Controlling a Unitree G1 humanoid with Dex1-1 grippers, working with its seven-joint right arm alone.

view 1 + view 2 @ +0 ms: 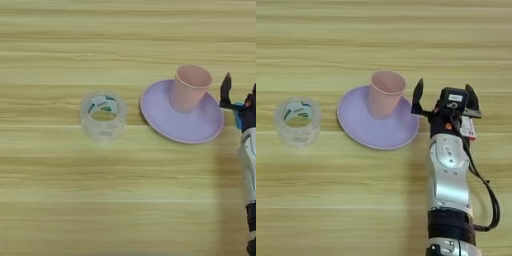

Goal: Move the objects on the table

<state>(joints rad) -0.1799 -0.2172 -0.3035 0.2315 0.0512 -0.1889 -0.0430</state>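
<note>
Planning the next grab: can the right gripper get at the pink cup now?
Probably yes: the open right gripper sits just right of the plate, nothing between it and the cup.

Bright even light w/ warm cast, soft shadows under the plate [373,135], slight overall blur, perhaps motion.
</note>
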